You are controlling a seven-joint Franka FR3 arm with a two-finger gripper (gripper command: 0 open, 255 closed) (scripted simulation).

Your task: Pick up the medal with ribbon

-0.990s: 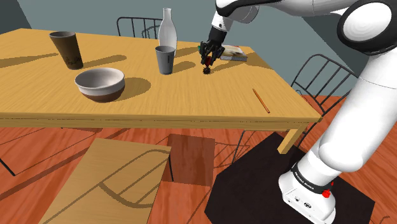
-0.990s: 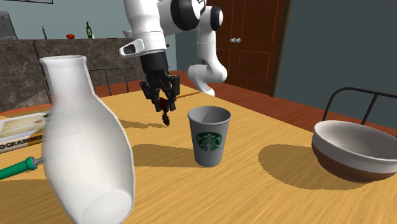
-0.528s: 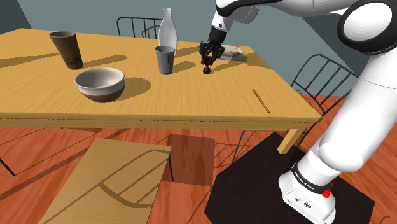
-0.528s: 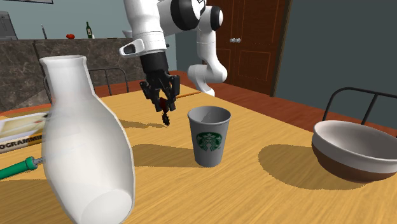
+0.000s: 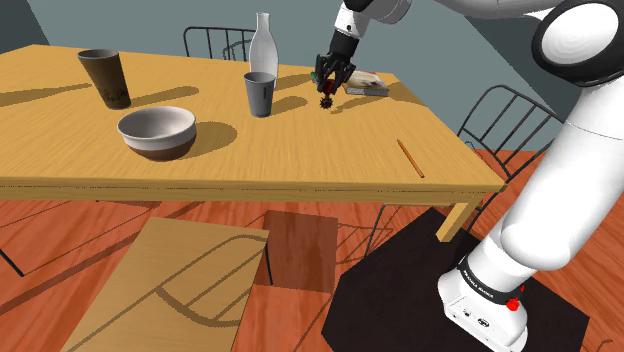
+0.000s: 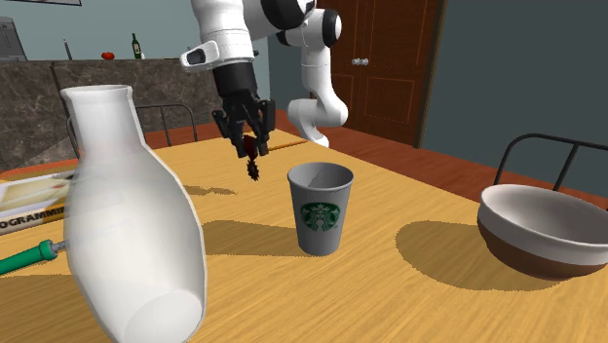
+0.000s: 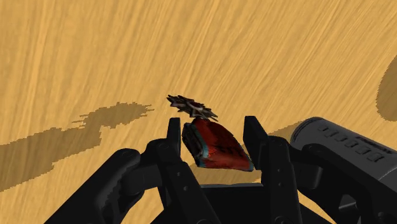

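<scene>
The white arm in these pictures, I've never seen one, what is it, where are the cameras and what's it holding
It is a robot arm on a stand, with a black two-finger gripper. One camera looks from beside the stand, one from across the table, one sits on the hand. On the table stand a bowl, a paper cup, a white bottle and a dark cup; a pencil and a book lie there. The gripper clasps a medal by its red ribbon, clear of the wood.

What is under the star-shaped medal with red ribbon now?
Bare yellow wooden tabletop with a dark shadow. The dark star-shaped medal on red ribbon hangs above it from the black claw. Nothing beneath is covered.
</scene>
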